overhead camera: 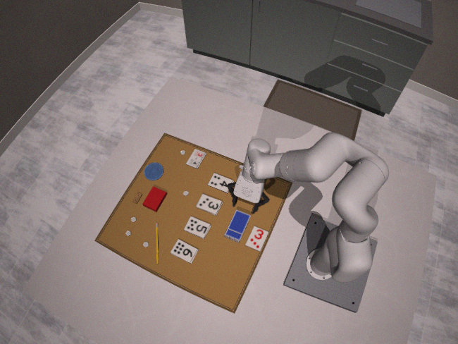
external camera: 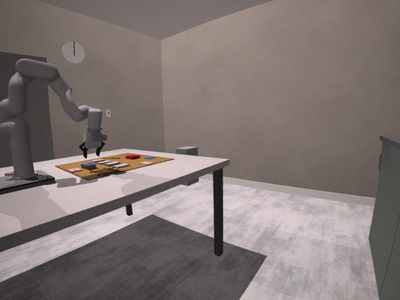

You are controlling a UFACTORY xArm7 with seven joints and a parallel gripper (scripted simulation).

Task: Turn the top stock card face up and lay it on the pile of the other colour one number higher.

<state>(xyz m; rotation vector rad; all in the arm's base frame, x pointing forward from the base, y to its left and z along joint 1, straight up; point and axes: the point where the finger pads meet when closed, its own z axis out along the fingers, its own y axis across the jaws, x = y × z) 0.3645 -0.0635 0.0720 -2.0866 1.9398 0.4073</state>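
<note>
The blue-backed face-down stock lies on the brown mat near its right edge; it also shows in the exterior view. A face-up red 3 card lies just right of the stock, at the mat's right edge. Four piles with black top cards run in a column: 4, 3, 5 and 6. My gripper is open and empty, hanging above the mat between the black 4 pile and the stock.
On the mat's left part lie a red block, a blue disc, a yellow pencil, a small brown tile and several white pegs. A small card lies at the mat's far edge. My base stands to the right.
</note>
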